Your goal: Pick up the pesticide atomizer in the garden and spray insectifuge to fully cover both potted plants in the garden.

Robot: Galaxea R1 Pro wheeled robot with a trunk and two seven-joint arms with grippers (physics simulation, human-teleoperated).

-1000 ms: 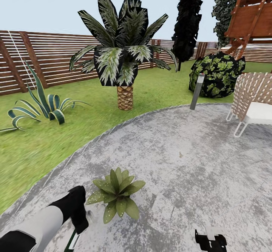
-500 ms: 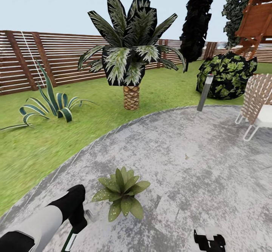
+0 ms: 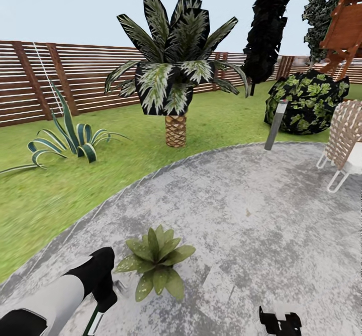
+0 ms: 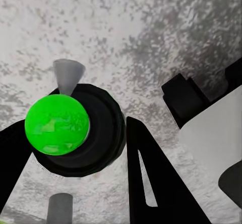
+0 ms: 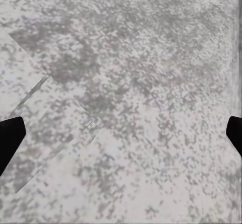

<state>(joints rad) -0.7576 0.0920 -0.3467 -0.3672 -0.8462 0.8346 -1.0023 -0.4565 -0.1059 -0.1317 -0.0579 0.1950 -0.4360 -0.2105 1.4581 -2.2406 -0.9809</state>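
The pesticide atomizer [image 4: 70, 131], a slim white spray bottle with a green band and a black end, is sitting clamped between the two black fingers of the left hand [image 3: 103, 296]; in the left wrist view its round black end with a bright green cap is facing the camera, a finger pressing on each side. In the head view the left hand is hanging low over the round grey mottled paving [image 3: 261, 215], just beside a small potted plant [image 3: 155, 261], a low rosette of pointed, pale-speckled green leaves. The right hand [image 3: 279, 322] is hovering over bare paving with its fingers spread wide and holding nothing. Beyond the paving, green lawn [image 3: 60, 185], a striped curling-leaf plant [image 3: 70, 142], a palm-like shrub [image 3: 173, 74] and a brown wooden slat fence [image 3: 40, 82] are standing. The nozzle seems to be pointing down at the paving rather than at the leaves, so spray could be missing the rosette. The hand is also close enough that a careless swing could be knocking the plant over.
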